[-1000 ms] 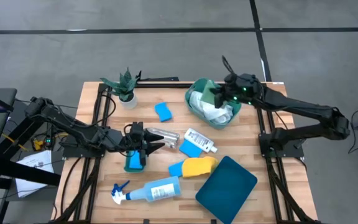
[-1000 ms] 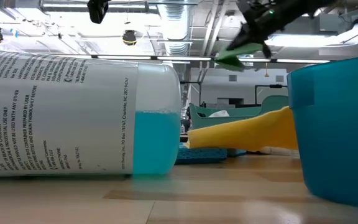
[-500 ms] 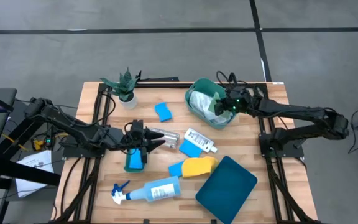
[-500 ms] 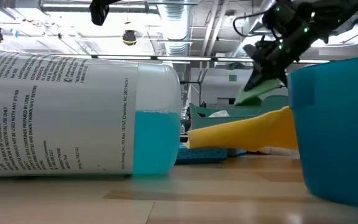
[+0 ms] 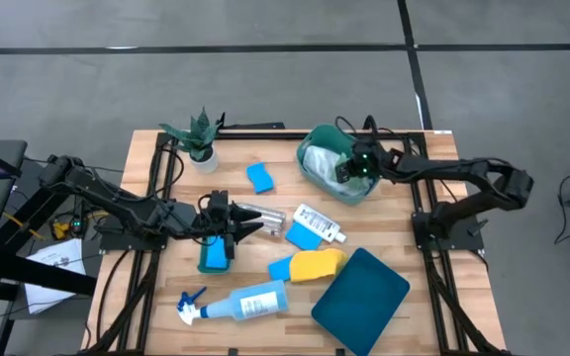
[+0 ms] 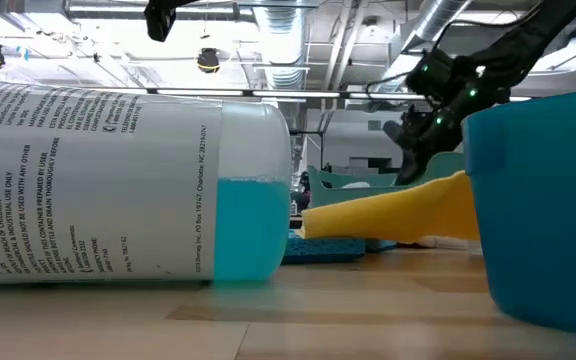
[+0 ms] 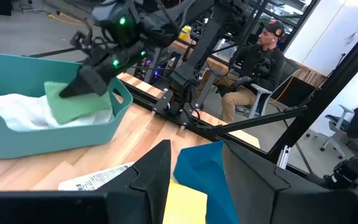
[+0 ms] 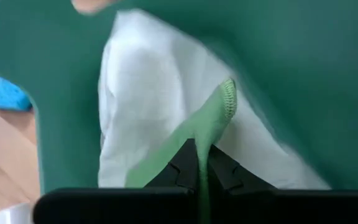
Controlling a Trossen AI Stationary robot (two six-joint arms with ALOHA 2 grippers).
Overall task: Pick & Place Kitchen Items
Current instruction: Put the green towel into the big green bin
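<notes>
The green cloth (image 7: 79, 103) is pinched in the closed jaws of the right gripper (image 5: 349, 166), low inside the teal tub (image 5: 315, 180) at the counter's (image 5: 394, 242) 1 o'clock, over a white cloth (image 8: 142, 93). The left gripper (image 5: 236, 229) is held open at 9 o'clock.

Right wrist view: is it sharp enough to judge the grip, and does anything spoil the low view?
Right wrist view: smeared with blur, yet the green cloth shows pinched in the right gripper over the white cloth in the teal tub. Low view: the spray bottle looms close and fills the left half, and bright ceiling lights glare behind.
</notes>
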